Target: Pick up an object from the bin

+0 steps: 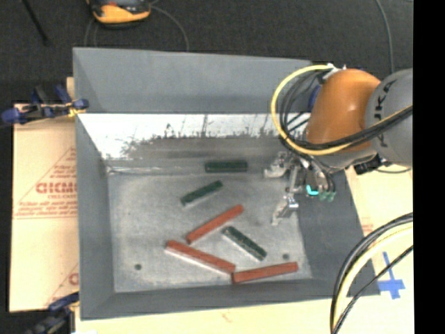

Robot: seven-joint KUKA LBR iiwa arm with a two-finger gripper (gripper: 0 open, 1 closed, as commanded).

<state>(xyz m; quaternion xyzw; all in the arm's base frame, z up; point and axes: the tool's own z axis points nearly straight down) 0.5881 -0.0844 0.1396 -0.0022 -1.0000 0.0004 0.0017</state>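
Note:
My gripper (281,191) hangs over the right side of the bin floor, open, with nothing between its fingers (282,211). One fingertip is near the back wall and the other is lower, towards the middle. Closest to it are a dark green bar (244,243) lying at a slant just below and to the left, a red bar (214,223) slanting up towards the gripper, and a dark green bar (226,165) lying flat along the back wall to its left. None of them touches the gripper.
Further left lies another dark green bar (201,193). Two red bars lie near the front wall, a long one (199,256) and one at the front right (265,272). The arm's orange cover and looped cables overhang the bin's right rim.

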